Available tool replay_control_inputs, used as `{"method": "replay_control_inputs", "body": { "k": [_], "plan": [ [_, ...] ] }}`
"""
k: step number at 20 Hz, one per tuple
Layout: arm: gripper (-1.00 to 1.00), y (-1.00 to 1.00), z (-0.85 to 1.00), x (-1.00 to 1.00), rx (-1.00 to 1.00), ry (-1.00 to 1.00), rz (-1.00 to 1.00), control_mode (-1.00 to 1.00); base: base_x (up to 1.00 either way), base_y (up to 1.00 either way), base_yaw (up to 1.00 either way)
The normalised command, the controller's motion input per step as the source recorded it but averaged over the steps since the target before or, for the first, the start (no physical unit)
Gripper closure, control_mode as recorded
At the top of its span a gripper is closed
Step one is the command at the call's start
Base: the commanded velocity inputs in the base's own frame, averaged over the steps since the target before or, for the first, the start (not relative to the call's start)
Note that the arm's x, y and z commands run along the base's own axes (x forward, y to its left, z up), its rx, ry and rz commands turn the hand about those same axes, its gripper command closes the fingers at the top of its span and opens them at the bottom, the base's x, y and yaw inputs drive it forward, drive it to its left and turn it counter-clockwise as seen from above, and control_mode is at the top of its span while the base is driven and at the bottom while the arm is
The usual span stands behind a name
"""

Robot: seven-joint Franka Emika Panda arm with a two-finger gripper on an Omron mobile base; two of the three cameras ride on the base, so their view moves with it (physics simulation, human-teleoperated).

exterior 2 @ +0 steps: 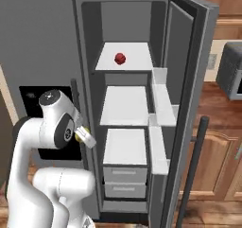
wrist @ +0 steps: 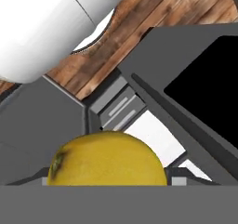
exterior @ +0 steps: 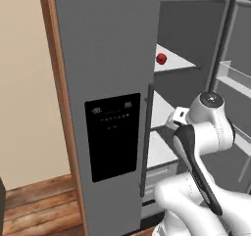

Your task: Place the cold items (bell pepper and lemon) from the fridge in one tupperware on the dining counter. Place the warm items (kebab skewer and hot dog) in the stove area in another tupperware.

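Fridge (exterior 2: 90, 38) door open, wood floor below. Lemon (wrist: 107, 159) seen at 6 o'clock in hand view, held between wide-set jaws. Pepper (exterior 2: 120, 58) left on top shelf. Lemon best withdrawn slowly, door edge cleared, grip kept level.

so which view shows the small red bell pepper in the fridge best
The right base view: the small red bell pepper sits unobstructed on the open fridge's top shelf. The left base view shows it beside the door edge.
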Motion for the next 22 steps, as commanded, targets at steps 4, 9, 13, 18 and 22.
{"method": "replay_control_inputs", "body": {
  "k": [4,9,13,18,22],
  "plan": [
    [1.00,0.00,0.00,0.00,0.00,0.00,0.00,1.00,-0.75,-0.39,-0.45],
    [1.00,0.00,0.00,0.00,0.00,0.00,0.00,1.00,-0.81,-0.62,-0.33],
    [1.00,0.00,0.00,0.00,0.00,0.00,0.00,1.00,-0.72,-0.70,-0.34],
    [1.00,0.00,0.00,0.00,0.00,0.00,0.00,1.00,-0.64,-0.67,-0.38],
    [1.00,0.00,0.00,0.00,0.00,0.00,0.00,1.00,-0.60,-0.56,-0.41]
  ]
}}
